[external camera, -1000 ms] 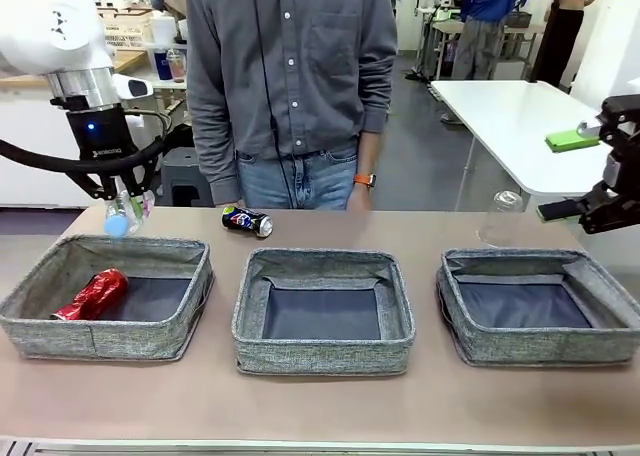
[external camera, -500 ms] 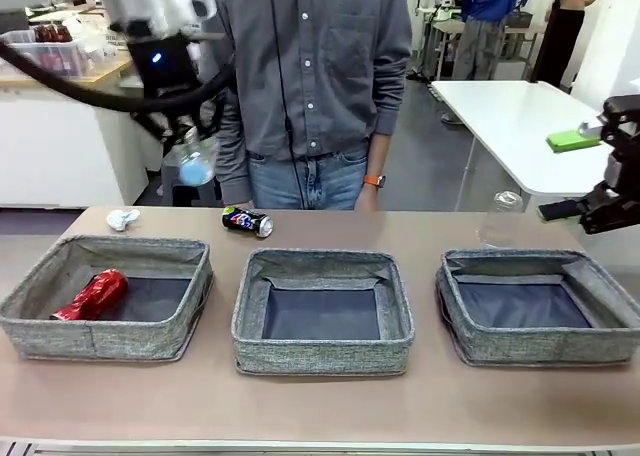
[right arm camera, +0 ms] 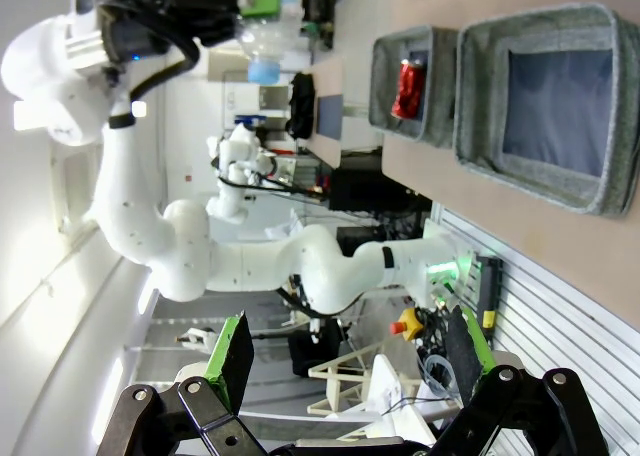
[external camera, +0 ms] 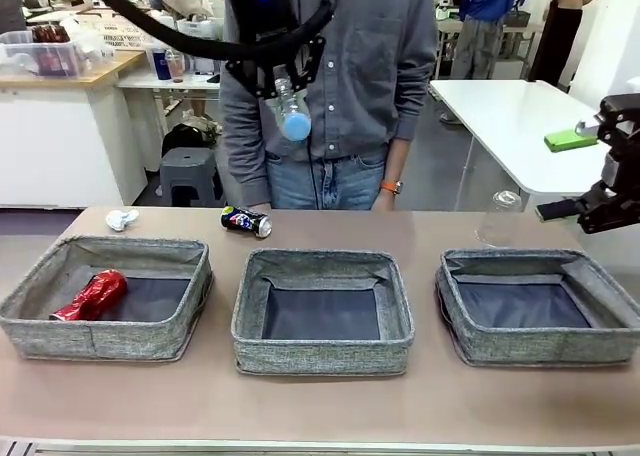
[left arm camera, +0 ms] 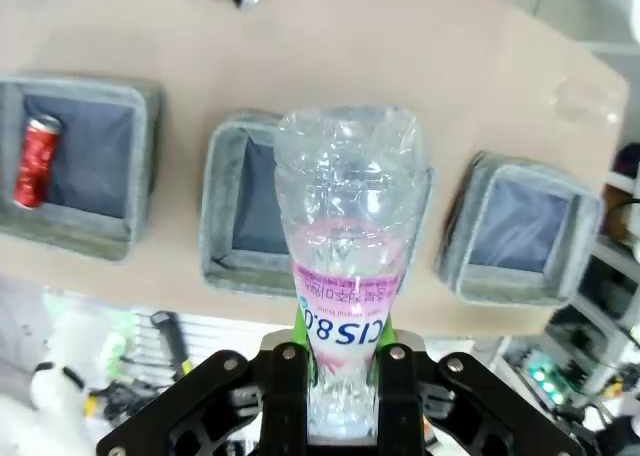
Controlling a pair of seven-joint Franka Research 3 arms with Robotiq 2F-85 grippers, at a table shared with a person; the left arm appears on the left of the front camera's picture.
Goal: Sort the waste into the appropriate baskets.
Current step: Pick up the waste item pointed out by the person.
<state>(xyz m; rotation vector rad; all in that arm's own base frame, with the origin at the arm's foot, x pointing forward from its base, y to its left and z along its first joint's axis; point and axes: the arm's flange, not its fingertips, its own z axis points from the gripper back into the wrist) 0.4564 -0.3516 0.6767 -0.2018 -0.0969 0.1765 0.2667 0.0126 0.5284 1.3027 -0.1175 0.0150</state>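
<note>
My left gripper [external camera: 280,82] hangs high over the table's far side, in front of the person, shut on a clear plastic bottle [external camera: 289,106] whose blue cap points down. In the left wrist view the bottle [left arm camera: 346,236] stands between the green pads, above the middle basket [left arm camera: 222,206]. Three grey baskets sit in a row: left [external camera: 100,338], middle [external camera: 320,357], right [external camera: 540,347]. A red can [external camera: 92,294] lies in the left one. On the table behind them are a dark can [external camera: 246,220], a white paper ball [external camera: 122,218] and a clear cup [external camera: 503,216]. My right gripper [external camera: 606,204] [right arm camera: 350,358] is open beside the right basket.
The person stands at the far edge, hands down by the hips. A white table is at the back right. The right wrist view shows two baskets [right arm camera: 560,106] and the left arm with its bottle [right arm camera: 262,36].
My left arm has risen and swung right with the bottle, from behind the left basket to above the middle one. The paper ball has come into sight. The right arm is still.
</note>
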